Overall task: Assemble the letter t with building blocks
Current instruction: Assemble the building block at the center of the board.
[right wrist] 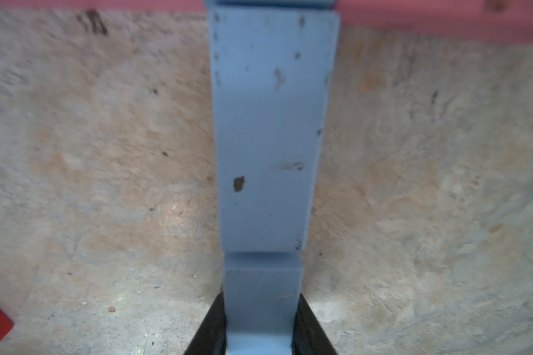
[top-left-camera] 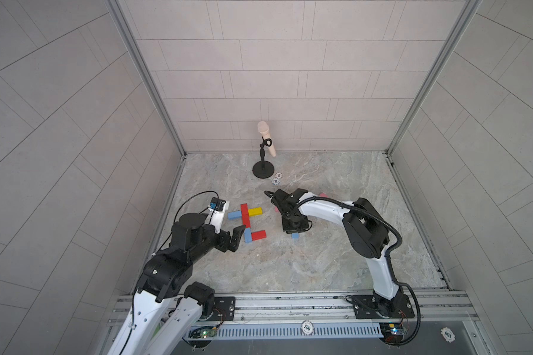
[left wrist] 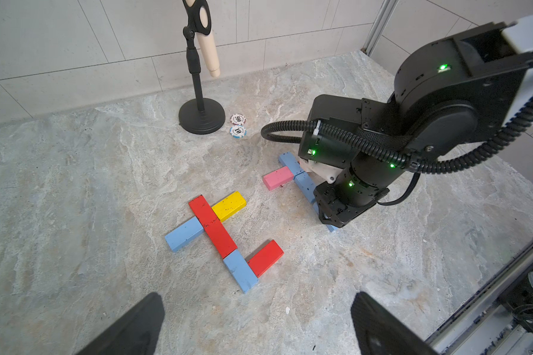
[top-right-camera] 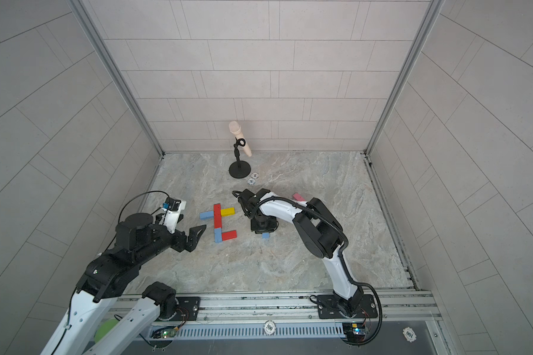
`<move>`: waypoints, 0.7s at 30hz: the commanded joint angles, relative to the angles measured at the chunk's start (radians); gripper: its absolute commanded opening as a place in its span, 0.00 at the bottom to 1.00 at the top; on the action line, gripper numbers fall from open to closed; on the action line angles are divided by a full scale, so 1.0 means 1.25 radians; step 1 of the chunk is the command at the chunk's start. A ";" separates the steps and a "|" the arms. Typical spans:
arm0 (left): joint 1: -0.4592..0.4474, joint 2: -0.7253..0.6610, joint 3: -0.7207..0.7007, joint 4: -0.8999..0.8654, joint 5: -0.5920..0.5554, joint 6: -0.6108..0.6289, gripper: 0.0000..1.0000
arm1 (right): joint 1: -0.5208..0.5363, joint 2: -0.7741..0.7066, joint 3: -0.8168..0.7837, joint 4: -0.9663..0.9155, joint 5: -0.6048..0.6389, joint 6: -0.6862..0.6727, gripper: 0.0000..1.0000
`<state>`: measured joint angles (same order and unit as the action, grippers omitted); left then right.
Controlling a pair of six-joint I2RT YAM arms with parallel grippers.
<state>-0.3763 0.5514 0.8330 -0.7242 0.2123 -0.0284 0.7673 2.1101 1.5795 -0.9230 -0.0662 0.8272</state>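
Observation:
In both top views a letter shape of building blocks lies flat on the table: a red stem (top-left-camera: 244,212), a yellow block (top-left-camera: 255,211) and a light blue block (top-left-camera: 234,215) as arms, then a light blue block (top-left-camera: 247,235) and a red block (top-left-camera: 258,235) at its foot. My left gripper (left wrist: 259,304) hovers open just left of that foot, with nothing between its fingers. My right gripper (right wrist: 260,310) points down at the table, shut on a light blue block (right wrist: 262,285). That block lies end to end with another light blue block (right wrist: 271,132), which meets a pink block (right wrist: 443,18).
A black microphone stand (top-left-camera: 263,169) stands at the back centre, with two white poker chips (top-left-camera: 277,178) beside its base. Two more chips (top-left-camera: 307,327) lie on the front rail. Tiled walls close in the marble table (top-left-camera: 336,261) on three sides.

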 commanded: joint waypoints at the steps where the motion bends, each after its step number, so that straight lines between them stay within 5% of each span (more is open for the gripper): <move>1: -0.003 -0.001 -0.002 -0.006 -0.002 0.002 1.00 | -0.005 0.022 0.010 -0.021 0.026 0.006 0.28; 21: -0.003 0.000 -0.004 -0.005 0.001 0.004 1.00 | -0.010 0.036 0.024 -0.026 0.029 0.001 0.31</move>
<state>-0.3763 0.5514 0.8330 -0.7242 0.2127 -0.0280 0.7628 2.1216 1.5974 -0.9356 -0.0662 0.8227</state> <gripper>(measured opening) 0.995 0.338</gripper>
